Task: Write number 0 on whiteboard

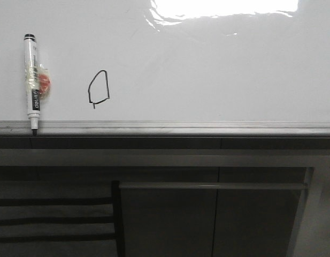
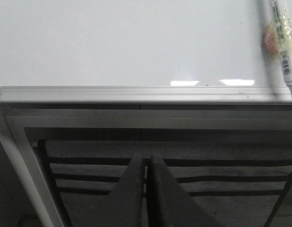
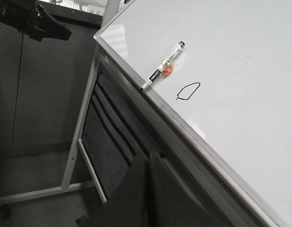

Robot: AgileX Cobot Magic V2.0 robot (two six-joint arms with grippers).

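The whiteboard (image 1: 218, 69) is a glossy white board with a grey metal edge strip (image 1: 181, 127). The number 0 (image 1: 99, 87) is a thin black angular closed loop with a tiny tail, drawn left of centre; it also shows in the right wrist view (image 3: 188, 91). A white marker pen (image 1: 32, 80) with a black cap lies left of it, tip at the edge strip, seen too in the left wrist view (image 2: 283, 45) and the right wrist view (image 3: 163, 65). My left gripper (image 2: 147, 161) and right gripper (image 3: 148, 156) are shut and empty, below the board's edge.
Grey cabinet panels with dark slats (image 1: 52, 219) sit under the board. A metal frame leg (image 3: 77, 137) stands beside the cabinet. Part of the other arm (image 3: 37, 21) shows in the far corner of the right wrist view. Bright glare (image 1: 223, 8) covers the board's far part.
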